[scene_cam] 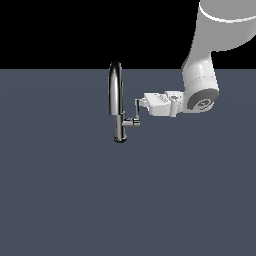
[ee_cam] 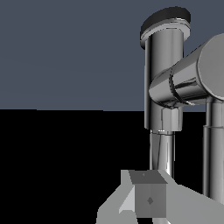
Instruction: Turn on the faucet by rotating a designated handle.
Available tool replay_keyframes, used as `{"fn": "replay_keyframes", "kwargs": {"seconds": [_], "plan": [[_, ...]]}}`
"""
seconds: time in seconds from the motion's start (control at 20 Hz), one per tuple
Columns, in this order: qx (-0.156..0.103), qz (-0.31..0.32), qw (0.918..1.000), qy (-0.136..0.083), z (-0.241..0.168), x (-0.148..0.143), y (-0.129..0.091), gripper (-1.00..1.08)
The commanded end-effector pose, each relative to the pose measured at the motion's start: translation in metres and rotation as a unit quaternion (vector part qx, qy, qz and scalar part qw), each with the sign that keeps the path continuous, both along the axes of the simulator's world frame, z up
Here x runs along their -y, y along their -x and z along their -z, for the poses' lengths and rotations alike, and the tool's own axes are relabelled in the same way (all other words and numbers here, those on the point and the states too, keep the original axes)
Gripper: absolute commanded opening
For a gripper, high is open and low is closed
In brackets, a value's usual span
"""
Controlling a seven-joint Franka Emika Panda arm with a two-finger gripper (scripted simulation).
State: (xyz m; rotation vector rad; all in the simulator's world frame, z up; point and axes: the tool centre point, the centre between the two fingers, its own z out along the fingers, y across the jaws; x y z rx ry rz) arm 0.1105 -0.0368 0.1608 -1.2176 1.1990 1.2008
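The chrome faucet stands upright in the exterior view, its arched spout rising from a cylindrical base. A short horizontal stub leaves the body toward the exterior view's right and carries the thin handle, which points upward. My gripper reaches in horizontally from that side, its tips right at the upper end of the lever. The fingers look pressed together with nothing between them. In the wrist view the faucet and its stub fill one side, the handle runs beside them, and the gripper shows as one closed block.
A flat dark grey surface spreads all around the faucet. The white arm comes down from the top corner on the exterior view's right.
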Motion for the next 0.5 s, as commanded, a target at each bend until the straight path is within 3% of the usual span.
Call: {"fn": "replay_keyframes", "kwargs": {"seconds": [0.0, 0.45], "plan": [[0.000, 0.000, 1.0000, 0.000, 0.000, 0.000, 0.002, -1.00], [0.000, 0.000, 1.0000, 0.000, -0.002, 0.000, 0.021, -1.00]]}}
